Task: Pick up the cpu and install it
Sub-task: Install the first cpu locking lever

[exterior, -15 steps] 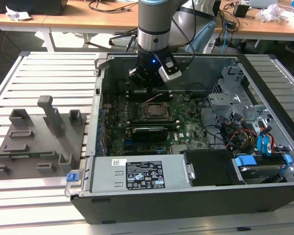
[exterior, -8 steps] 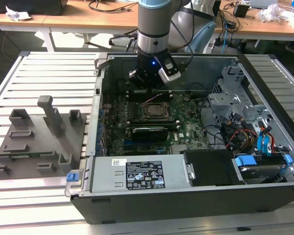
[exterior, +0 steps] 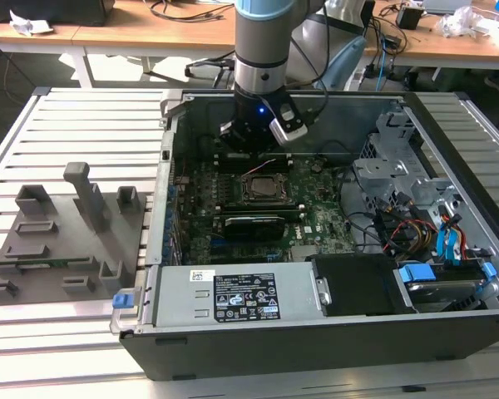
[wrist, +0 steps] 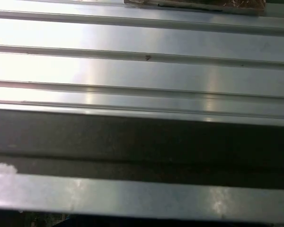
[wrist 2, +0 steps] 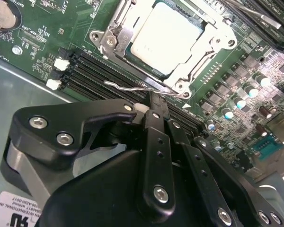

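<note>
The cpu sits seated in the motherboard socket inside the open computer case; the tool hovers just beside it, fingers narrowed together, holding nothing

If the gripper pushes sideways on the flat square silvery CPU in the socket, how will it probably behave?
The flat square silvery CPU looks stiff, a rigid metal-topped plate. It would probably not slide, since the metal socket frame surrounds it. Its smooth top may be slippery. The black gripper is beside the socket, near the thin wire lever.
</note>
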`<state>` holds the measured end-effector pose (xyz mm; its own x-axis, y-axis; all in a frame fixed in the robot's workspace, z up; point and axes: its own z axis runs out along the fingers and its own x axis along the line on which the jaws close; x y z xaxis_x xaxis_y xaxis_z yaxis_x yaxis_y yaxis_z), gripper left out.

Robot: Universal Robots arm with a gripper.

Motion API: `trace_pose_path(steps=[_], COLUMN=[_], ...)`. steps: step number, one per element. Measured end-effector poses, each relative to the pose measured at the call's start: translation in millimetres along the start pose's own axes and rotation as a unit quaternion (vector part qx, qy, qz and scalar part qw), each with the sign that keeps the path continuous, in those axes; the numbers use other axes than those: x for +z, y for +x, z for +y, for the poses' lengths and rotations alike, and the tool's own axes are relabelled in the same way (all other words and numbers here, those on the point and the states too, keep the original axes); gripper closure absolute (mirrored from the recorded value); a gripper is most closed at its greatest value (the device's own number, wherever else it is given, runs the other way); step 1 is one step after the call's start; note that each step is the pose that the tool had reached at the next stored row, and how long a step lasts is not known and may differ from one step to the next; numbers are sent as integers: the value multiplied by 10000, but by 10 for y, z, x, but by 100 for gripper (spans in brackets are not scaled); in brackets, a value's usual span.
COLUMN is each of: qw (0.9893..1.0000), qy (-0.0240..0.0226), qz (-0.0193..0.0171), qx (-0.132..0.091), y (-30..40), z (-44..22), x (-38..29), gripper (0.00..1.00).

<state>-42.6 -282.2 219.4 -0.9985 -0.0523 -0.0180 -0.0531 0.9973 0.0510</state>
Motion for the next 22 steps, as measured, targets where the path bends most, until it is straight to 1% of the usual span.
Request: trace_pose_path(steps=[5, 11, 16, 22], qw=[10000, 10000, 10000, 10000], qy=[5, 32, 57, 84], qz=[0, 2, 3, 5], qx=[-1, 0, -1, -2], y=[-48, -86, -189, -274], z=[-5, -9, -14, -17], x=[45, 81, 118, 146], gripper=[89, 89, 89, 89])
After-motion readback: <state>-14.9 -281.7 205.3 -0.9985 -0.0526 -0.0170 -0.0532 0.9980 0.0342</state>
